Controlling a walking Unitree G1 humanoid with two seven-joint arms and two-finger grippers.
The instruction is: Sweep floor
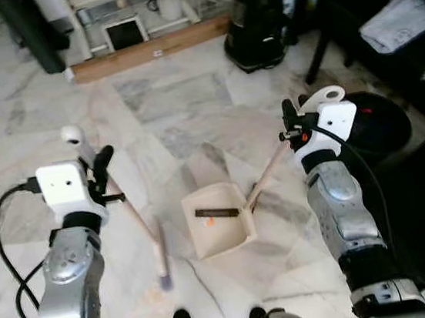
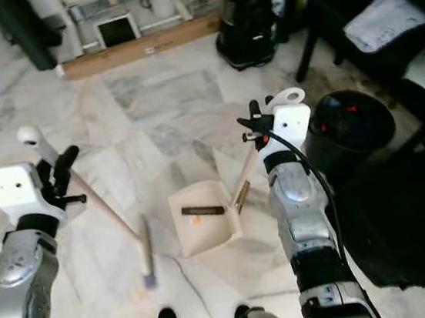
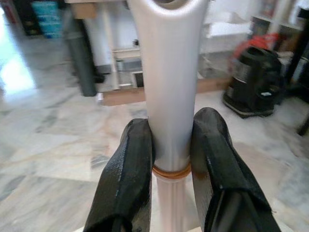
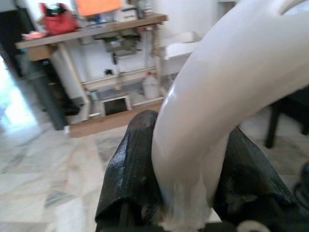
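The left end effector (image 3: pixel 171 164) is clamping the broom (image 1: pixel 129 208) near its white handle top, the brush head resting on the floor (image 1: pixel 182 101) just left of the dustpan (image 1: pixel 218 220). The right end effector (image 4: pixel 186 174) is gripping the dustpan's handle, holding the pan flat on the floor between the arms. A dark strip and an orange scrap are lying inside it. Judging by this, collection is under way; next, the broom and the loaded pan need carrying along in a turn to the left.
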